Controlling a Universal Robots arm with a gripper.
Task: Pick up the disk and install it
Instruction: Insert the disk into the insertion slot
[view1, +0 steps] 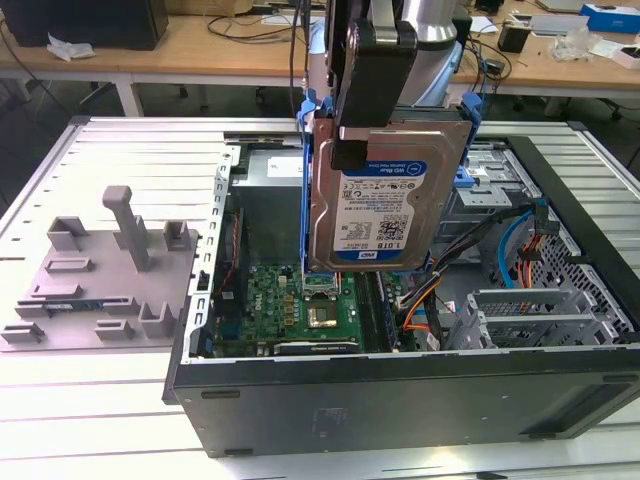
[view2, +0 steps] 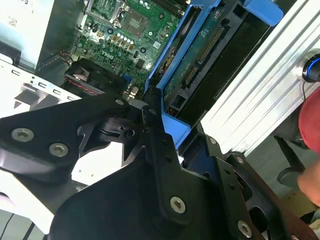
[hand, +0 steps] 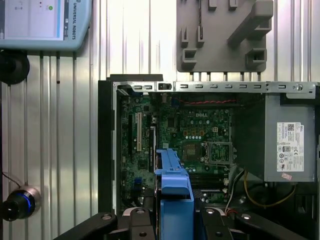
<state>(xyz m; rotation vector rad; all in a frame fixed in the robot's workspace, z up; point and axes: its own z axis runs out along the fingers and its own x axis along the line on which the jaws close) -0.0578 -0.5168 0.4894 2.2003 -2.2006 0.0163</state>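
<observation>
The disk (view1: 385, 200), a silver hard drive with a white-and-blue label in a blue plastic bracket, hangs upright above the open computer case (view1: 400, 385). My gripper (view1: 352, 135) is shut on the disk's upper edge, its black body rising above it. In the second wrist view the disk (view2: 200, 55) shows its green circuit side and blue frame, with the black fingers (view2: 159, 131) clamped on the bracket's end. In the first wrist view the bracket's blue edge (hand: 173, 180) points down over the motherboard (hand: 200, 135).
Inside the case lie the motherboard (view1: 300, 300), a grey power supply box (hand: 290, 150), a grey drive cage (view1: 525, 310) and orange and blue cables (view1: 520, 250). A grey fixture plate (view1: 100, 280) sits at the exterior view's left. A person's red sleeve (view2: 311, 117) is nearby.
</observation>
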